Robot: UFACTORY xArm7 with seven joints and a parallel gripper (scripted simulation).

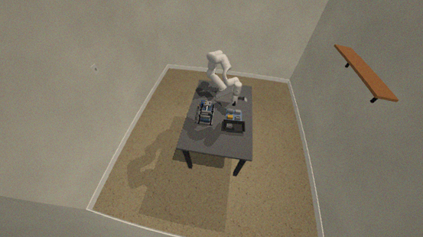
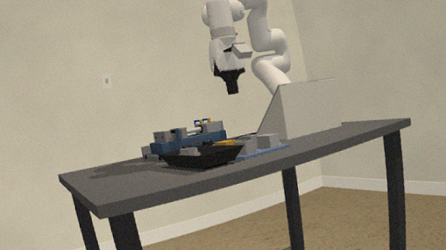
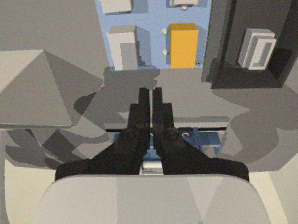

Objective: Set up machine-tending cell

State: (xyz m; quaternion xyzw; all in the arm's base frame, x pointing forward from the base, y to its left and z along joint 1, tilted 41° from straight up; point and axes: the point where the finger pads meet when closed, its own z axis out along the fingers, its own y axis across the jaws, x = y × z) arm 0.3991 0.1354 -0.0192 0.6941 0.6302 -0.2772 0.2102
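Observation:
My gripper (image 1: 234, 104) (image 2: 233, 92) (image 3: 151, 101) is shut with nothing between its fingertips, high above the table, pointing down. The infeed plate (image 2: 269, 151) (image 3: 150, 50) holds a yellow brass blank (image 1: 230, 117) (image 2: 225, 142) (image 3: 183, 46) beside two pins, and three grey blanks; one grey blank (image 3: 123, 47) lies level with the brass one. The black outfeed tray (image 1: 233, 131) (image 2: 206, 160) holds a grey part (image 1: 229, 125) (image 2: 188, 151) (image 3: 257, 50), pocket up. The blue and grey vise (image 1: 207, 109) (image 2: 187, 142) is partly hidden by my fingers in the wrist view; its opening's contents are too small to tell.
A pale wedge-shaped panel (image 2: 311, 107) (image 3: 35, 90) stands on the table near the arm's base. The tray stands right next to the infeed plate. The vise stands close to both. An orange shelf (image 1: 365, 72) is on the wall, far off.

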